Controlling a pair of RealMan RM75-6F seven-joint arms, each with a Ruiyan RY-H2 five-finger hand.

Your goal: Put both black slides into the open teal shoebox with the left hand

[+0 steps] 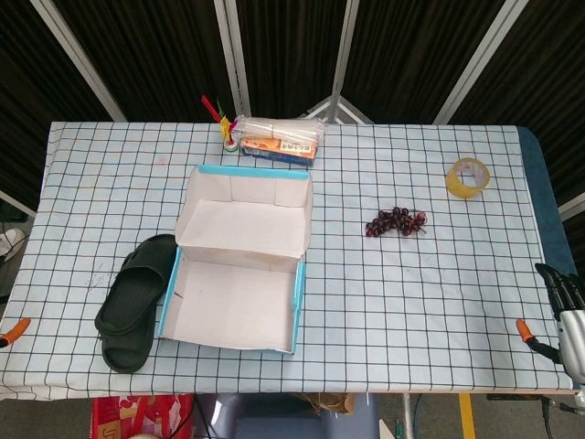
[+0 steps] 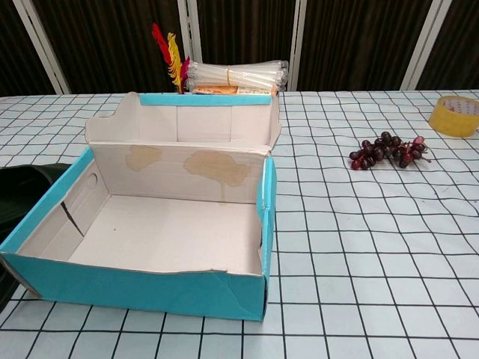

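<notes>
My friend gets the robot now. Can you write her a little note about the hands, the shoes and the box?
Left hand: only the thumb tip in view, at the table's left edge.
Right hand: at the table's right edge, holding nothing; fingers too unclear to call.
Black slides: lying on the table against the left side of the teal shoebox; I can't tell if both are there.
Done: nothing, the box is open and empty.
Left: both slides into the box.

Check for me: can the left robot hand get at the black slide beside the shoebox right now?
Probably yes. The black slide lies on the open table left of the teal shoebox, with nothing on top of it. Only the thumb tip of the left robot hand is in view, though.
</notes>
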